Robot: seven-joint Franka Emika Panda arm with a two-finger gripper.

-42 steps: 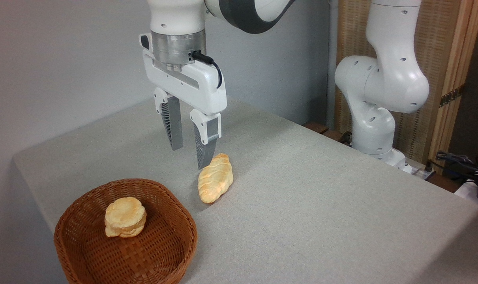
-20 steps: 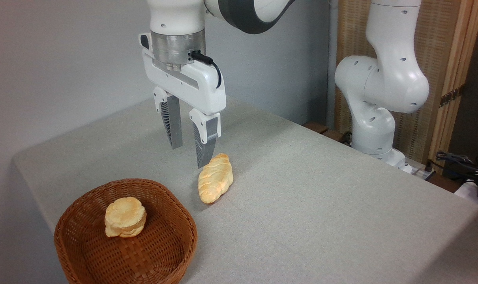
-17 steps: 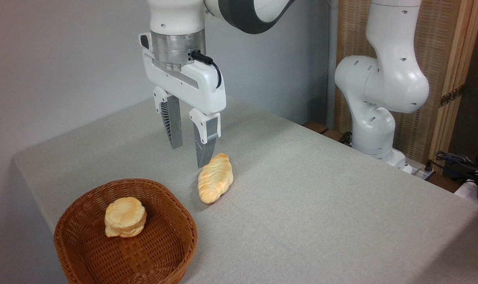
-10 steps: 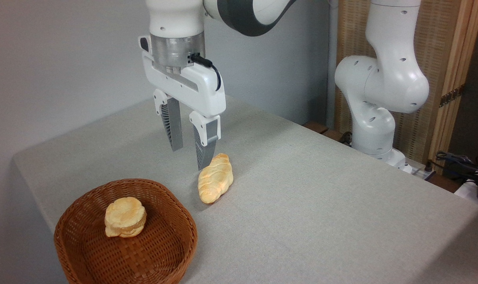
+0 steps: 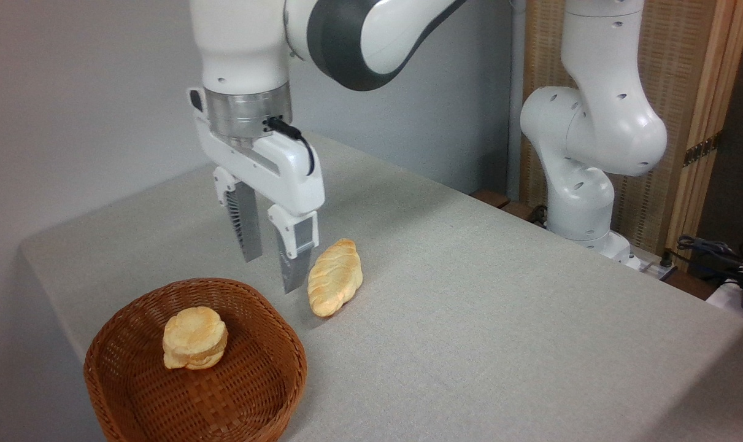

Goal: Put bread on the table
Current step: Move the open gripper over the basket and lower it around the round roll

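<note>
Gripper (image 5: 272, 269) empty, jaws apart, above the basket's (image 5: 279, 334) far rim, bread (image 5: 195, 337) inside

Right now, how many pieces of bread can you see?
2. The round bread sits inside the wicker basket; the braided loaf lies on the table beside the open gripper. Nothing looks hidden.

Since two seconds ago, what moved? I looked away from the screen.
The open tool slid left and lower, toward the basket, holding nothing. The bun in the basket and the loaf on the table stayed put.
</note>
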